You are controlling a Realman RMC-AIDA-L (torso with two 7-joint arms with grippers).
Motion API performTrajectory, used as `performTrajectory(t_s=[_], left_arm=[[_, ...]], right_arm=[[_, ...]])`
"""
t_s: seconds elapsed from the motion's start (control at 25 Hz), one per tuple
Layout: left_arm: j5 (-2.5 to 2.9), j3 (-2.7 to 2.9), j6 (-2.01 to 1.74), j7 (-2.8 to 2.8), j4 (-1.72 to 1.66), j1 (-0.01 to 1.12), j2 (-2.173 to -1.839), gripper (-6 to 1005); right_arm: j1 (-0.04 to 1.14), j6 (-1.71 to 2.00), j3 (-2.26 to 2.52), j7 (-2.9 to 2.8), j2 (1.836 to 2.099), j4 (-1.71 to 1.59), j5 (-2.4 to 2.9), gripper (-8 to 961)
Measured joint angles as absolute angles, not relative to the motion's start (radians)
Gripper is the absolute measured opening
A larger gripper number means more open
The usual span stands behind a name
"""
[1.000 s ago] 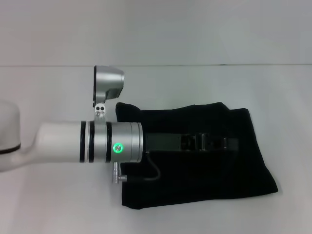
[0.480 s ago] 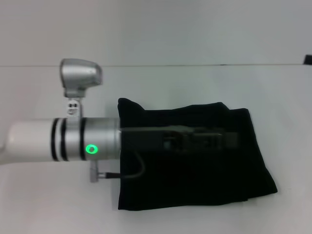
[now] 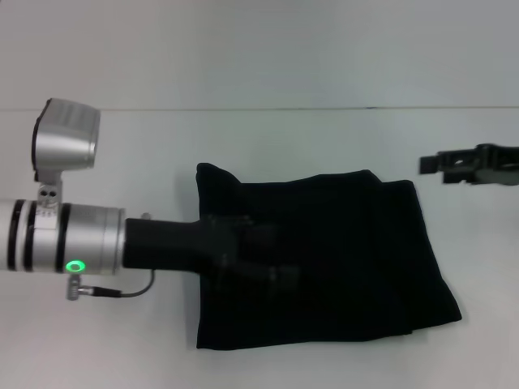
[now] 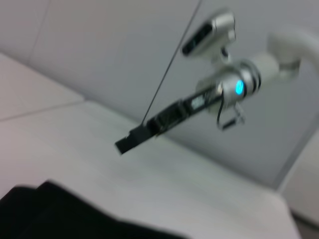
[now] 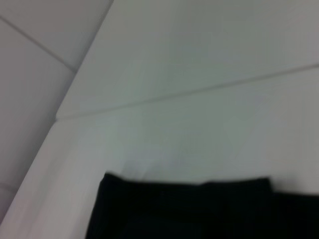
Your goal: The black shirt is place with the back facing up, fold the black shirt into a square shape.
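The shirt (image 3: 324, 259) lies folded, roughly square; the left end effector (image 3: 276, 271) is over it, the right end effector (image 3: 434, 164) beside it, grips unclear.

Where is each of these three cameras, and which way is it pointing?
Head view: on the robot's head, looking down at the table and shirt; shows the left gripper over the shirt and the right gripper at the right edge.
Left wrist view: on the left arm, looking across the table at the right gripper.
Right wrist view: on the right arm, facing the shirt's edge; no arm shows.
All three share the shirt.
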State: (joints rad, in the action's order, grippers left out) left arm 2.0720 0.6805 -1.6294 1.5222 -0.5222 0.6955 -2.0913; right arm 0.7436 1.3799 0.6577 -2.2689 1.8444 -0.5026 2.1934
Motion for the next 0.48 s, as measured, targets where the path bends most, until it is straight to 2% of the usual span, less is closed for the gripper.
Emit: performTrajectory(t_s=[0.08,0.24,0.48], left_arm=[[2.116,0.691,-1.629,1.509,-0.571,0.682,-2.096,952],[2.164,0.703,-1.620,1.508,-0.630,0.670,-2.105,952],[2.174,0.707,-1.630,1.501,-0.640,0.666,-2.099,952]], right_arm=[[0.765,1.388,0.690,-2.285,1.847,-0.475,2.195,775],[0.797,1.395,0.766,-2.326,1.856,-0.441,2.196,775],[0.824,1.389,0.848,-2.364,1.876,-0.400,2.197,775]])
